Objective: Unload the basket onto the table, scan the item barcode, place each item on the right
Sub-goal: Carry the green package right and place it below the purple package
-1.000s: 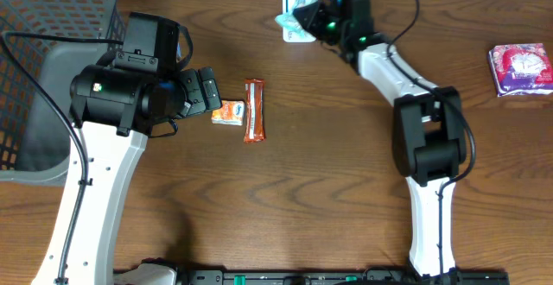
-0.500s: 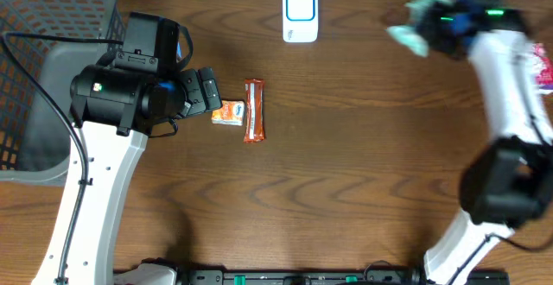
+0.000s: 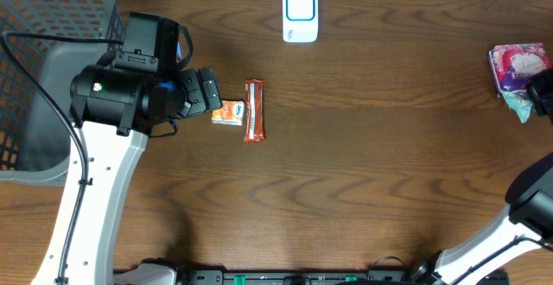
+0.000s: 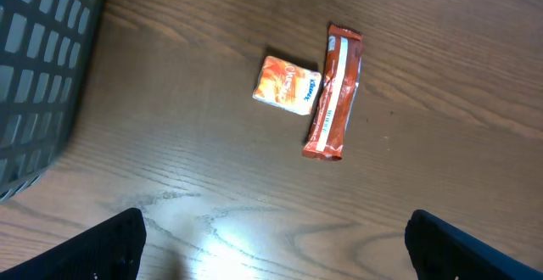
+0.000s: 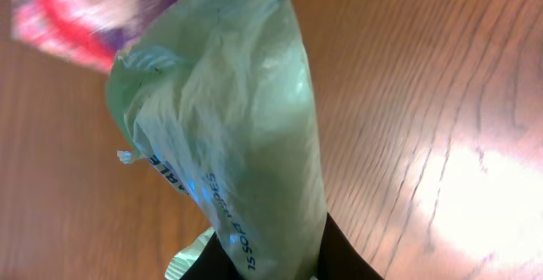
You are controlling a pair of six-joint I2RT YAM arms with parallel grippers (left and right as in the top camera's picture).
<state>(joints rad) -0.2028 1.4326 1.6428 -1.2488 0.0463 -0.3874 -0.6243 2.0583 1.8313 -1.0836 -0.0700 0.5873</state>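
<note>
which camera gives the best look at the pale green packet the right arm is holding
The right wrist view: the pale green packet fills the frame, blue print visible on it. Overhead shows only a small teal scrap at the right edge beside the pink packet. The left wrist view misses it.

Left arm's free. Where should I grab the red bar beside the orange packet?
Probably from straight above, pinching the red bar across its narrow width near one end: it lies flat, and the orange packet crowds the middle of one long edge.
</note>
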